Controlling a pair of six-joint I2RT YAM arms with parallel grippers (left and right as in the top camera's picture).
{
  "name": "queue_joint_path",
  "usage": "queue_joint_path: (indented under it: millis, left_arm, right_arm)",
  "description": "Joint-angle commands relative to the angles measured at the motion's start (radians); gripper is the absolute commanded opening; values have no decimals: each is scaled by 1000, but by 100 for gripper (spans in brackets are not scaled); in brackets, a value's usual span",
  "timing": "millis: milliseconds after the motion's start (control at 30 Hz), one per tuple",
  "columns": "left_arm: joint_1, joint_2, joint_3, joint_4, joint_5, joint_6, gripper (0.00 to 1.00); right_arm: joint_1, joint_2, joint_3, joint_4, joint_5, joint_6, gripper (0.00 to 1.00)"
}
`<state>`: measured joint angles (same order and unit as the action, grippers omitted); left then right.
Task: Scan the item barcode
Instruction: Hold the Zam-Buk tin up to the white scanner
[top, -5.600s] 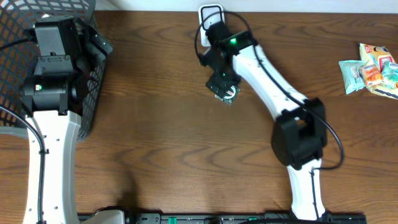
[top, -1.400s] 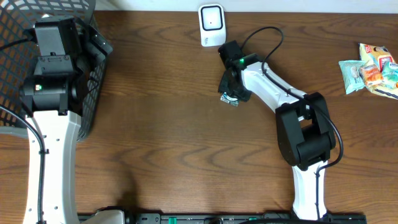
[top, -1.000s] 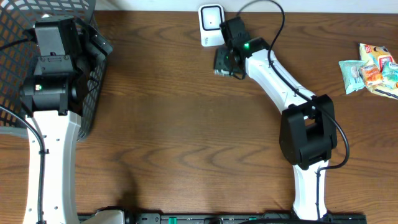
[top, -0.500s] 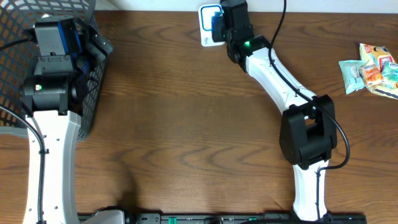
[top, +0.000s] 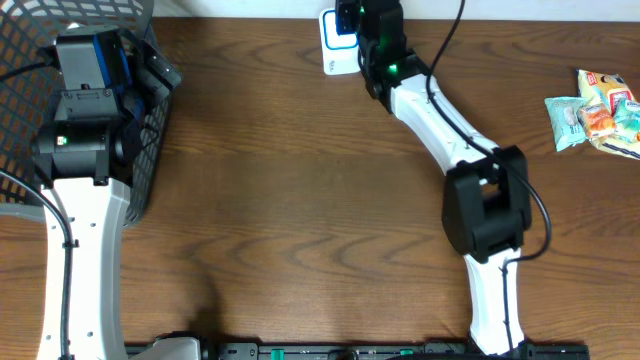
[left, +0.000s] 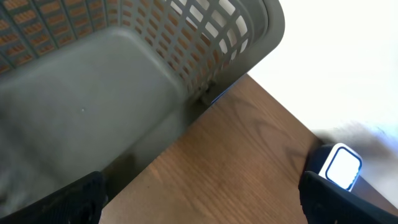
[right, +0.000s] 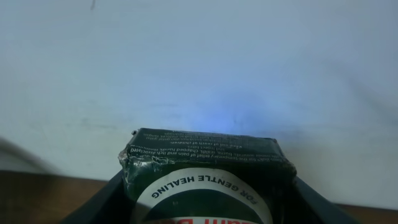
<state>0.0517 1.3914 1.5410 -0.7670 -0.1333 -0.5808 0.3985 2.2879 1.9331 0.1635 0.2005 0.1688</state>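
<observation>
The dark green box (right: 208, 168), its label reading "for gentle healing", is up at the 12 o'clock edge of the table (top: 300, 200). It is clamped from both sides by the right gripper (right: 205, 208), whose jaws stand about half apart on it. A blue glow falls on the wall (right: 199, 62) just above the box. From overhead, the white scanner (top: 338, 45) stands just beside it, toward 7 o'clock.

Whether the barcode face meets the scanner window cannot be told. To do this step well, I judge the box wants a steady hold with its barcode panel squared to the window and a slight stand-off. If no read comes, a slow turn without loosening the clamp should help.

The left gripper (left: 208, 202) hangs fully spread and empty by the basket (left: 124, 74) at 9 o'clock. Snack packets (top: 600, 105) lie at 3 o'clock.
</observation>
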Motion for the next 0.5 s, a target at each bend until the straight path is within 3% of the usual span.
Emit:
queue_joint_path:
  millis: [0,467]
  left_arm:
    - [4,-5,2,-4,-2,-12,98]
    - [4,-5,2,-4,-2,-12,98]
  right_arm:
    - [-1,88,68,23,11,-53,43]
    - [16,201,154,47,37,-54,42]
